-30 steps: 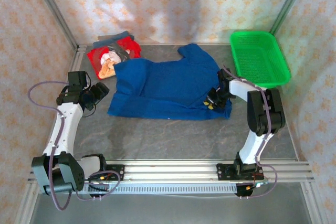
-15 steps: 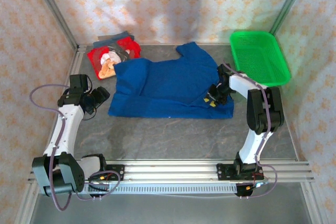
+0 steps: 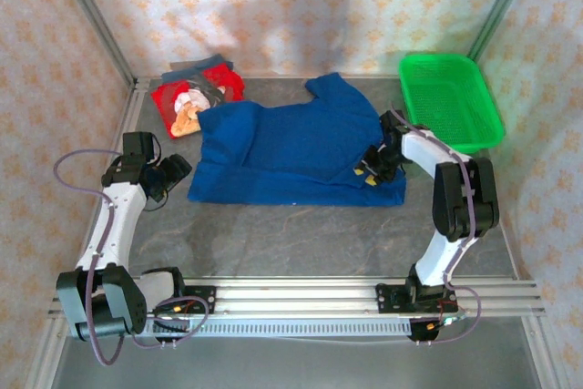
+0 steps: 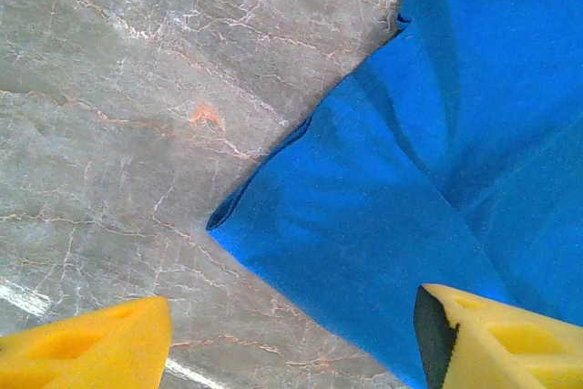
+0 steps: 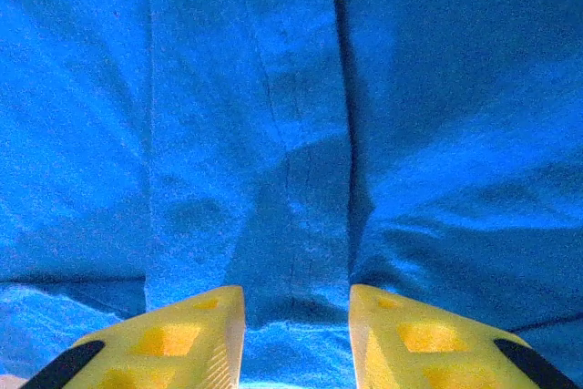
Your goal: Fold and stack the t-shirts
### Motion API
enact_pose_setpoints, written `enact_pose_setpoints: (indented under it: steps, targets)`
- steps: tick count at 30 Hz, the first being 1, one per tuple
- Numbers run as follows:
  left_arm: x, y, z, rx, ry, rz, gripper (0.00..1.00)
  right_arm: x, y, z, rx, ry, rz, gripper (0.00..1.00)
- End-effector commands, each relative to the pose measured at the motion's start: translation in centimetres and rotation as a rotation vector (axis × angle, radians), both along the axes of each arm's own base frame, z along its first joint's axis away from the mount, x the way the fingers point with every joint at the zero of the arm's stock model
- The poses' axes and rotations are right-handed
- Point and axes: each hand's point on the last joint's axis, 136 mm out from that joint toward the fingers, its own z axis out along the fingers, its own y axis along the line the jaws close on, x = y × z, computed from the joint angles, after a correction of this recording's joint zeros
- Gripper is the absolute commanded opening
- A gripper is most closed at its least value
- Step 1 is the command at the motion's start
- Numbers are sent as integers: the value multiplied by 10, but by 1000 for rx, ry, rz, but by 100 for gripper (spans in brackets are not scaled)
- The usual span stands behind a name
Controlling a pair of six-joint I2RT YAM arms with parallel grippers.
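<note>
So the royal-blue cotton t-shirt (image 3: 291,152) is lying spread out, plain side up, across the middle of the grey marble-look table (image 3: 301,234), with one short sleeve poking toward the far side, not far from the green plastic mesh basket (image 3: 451,102) in the far right corner. Over in the far left corner there's the red teddy-bear-print t-shirt (image 3: 187,102) folded on top of the darker folded t-shirts (image 3: 196,68), and the blue one's far left corner sits just beside it, can't tell if they actually touch. The left gripper (image 3: 173,170) is just off the shirt's near left corner with its yellow fingers (image 4: 91,348) spread wide and nothing in them; from the left wrist you can see that corner of blue cloth (image 4: 437,179) lying on the bare table with the edge curled up a little. The right gripper (image 3: 367,168) is down over the shirt's right side near the hem, jaws only a narrow way apart, and the right wrist view has creased blue fabric (image 5: 273,116) running between the fingertips (image 5: 209,325), not visibly pinched
</note>
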Motion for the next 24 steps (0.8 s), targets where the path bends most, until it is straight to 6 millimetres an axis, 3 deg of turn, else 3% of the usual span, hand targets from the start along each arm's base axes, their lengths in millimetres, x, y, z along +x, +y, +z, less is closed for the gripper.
enact_pose_setpoints:
  steps: [1, 12, 22, 24]
  targets:
    - [-4, -1, 1, 21, -1, -22, 72, -8, 2, -6, 3, 31, -10, 36]
    - [-6, 0, -2, 27, 7, -17, 72, -4, 5, -15, 10, 30, -24, 34]
    - [-7, 1, -14, 22, 36, -12, 71, 7, 9, -18, 2, 41, -16, 1]
    - [-8, 1, -16, 23, 41, -12, 71, 9, 8, -16, 0, 35, -18, 0]
